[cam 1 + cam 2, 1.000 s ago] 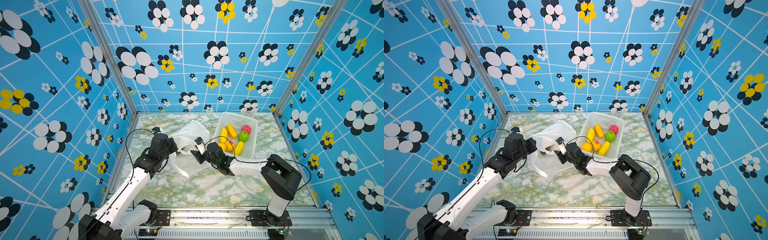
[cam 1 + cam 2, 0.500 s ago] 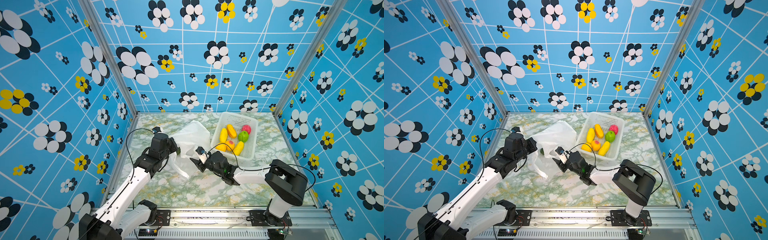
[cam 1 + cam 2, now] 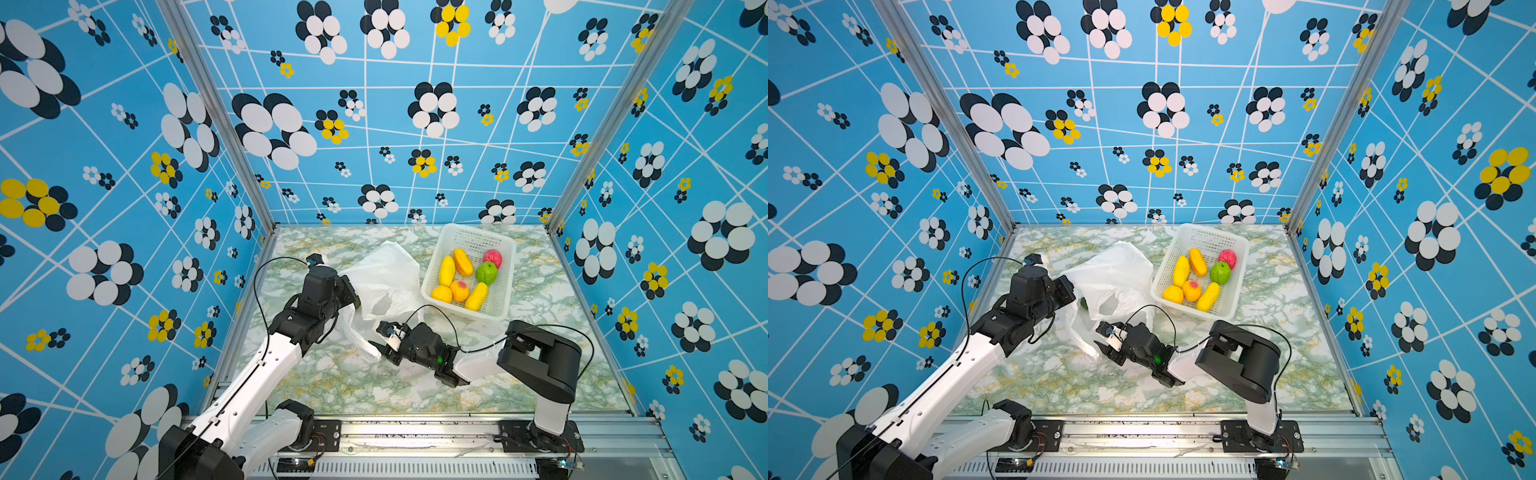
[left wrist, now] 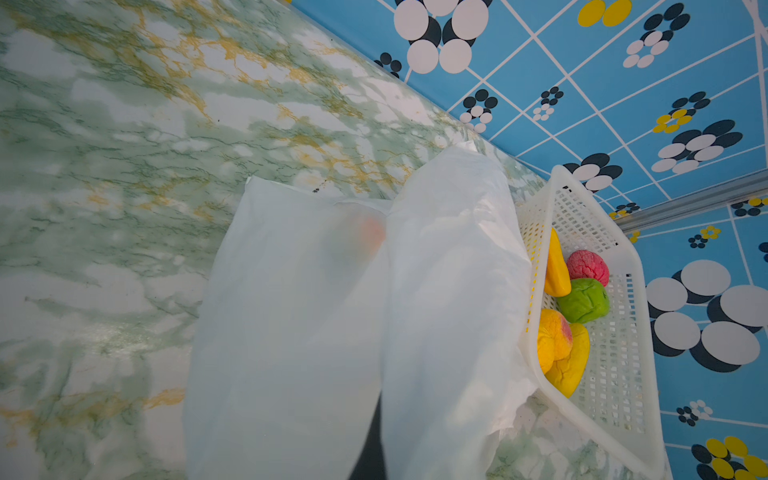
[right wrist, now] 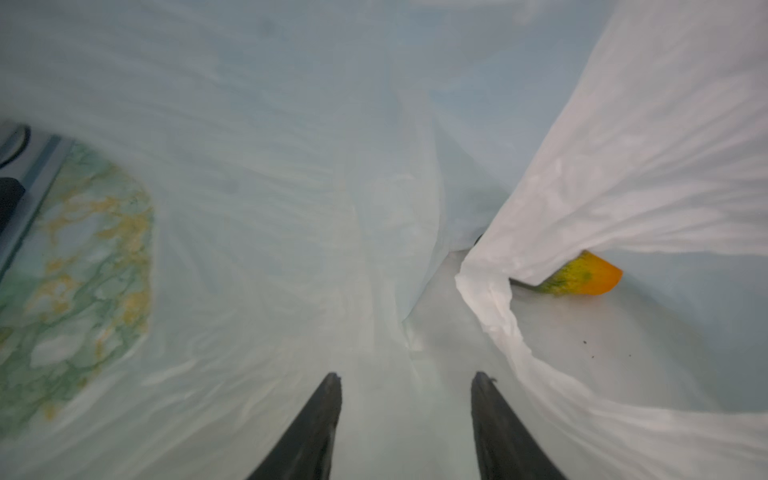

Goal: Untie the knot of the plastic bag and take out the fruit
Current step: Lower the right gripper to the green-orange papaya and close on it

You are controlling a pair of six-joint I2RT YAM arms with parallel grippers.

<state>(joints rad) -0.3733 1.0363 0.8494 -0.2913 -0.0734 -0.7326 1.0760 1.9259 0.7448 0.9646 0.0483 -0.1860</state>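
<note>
Seven fruit (image 3: 459,289) in basket (image 3: 473,239) | left jaws clamped on plastic bag (image 3: 386,274) | right jaws parted, empty

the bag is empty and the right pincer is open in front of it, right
Not quite: the bag is not empty. The right wrist view shows an orange-green fruit inside it, half under a fold. The right pincer is open in front of it, as you say.

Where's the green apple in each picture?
Top view: green apple in the basket, beside the pink fruit.
Top view: green apple, same basket spot.
Left wrist: green apple in the basket, beside the plastic bag.
Right wrist: not in it.
Shared landmark: the plastic bag.
</note>
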